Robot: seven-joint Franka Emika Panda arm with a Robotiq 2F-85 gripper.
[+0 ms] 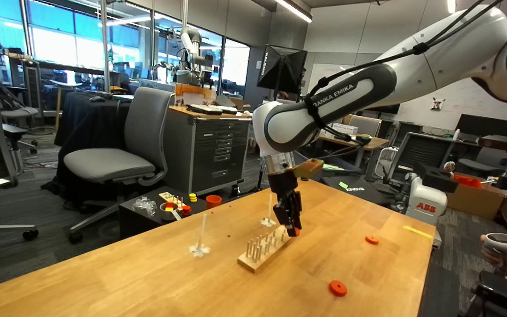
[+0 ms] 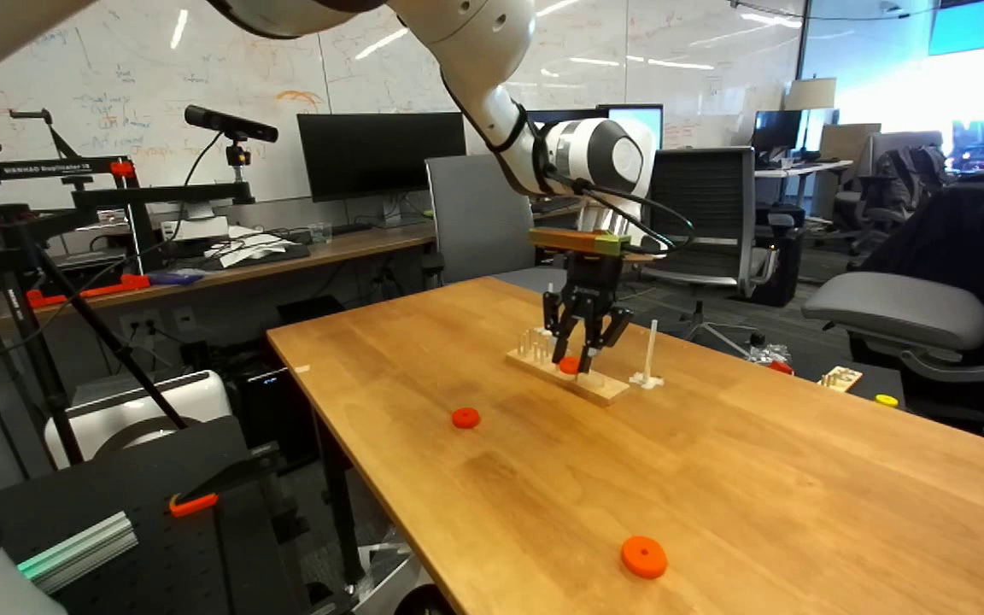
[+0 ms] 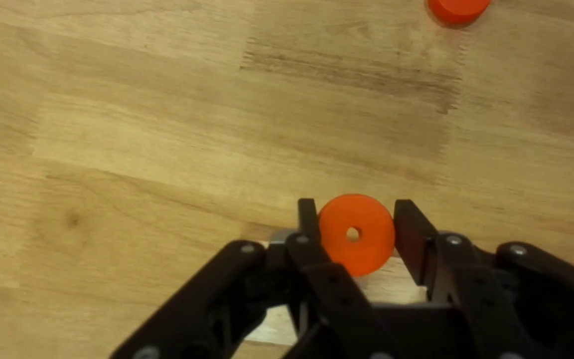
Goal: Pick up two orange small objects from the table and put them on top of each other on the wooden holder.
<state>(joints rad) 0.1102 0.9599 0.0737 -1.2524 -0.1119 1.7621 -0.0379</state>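
Above the table [image 1: 148, 281], placing is judged in hand: the gripper [image 3: 355, 219] is held near the wooden block [image 2: 583, 383], clamped on an orange disc [image 3: 367, 247], which should next be centred over one of the pegs [image 1: 248, 249] and lowered. The block's long axis is seemingly set along the table's, the disc roughly level.

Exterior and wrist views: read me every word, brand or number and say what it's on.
"RANKA EMIKA": Franka arm, first letter hidden.
"ABB": white robot arm.
"RALENO": softbox, sideways.
"KINOVA", apparently: black case.
"WANHAO": 3D-printer frame; the smaller word after it is blurred.
Whiteboard handwriting: too small to read.
Wrist view: no text.
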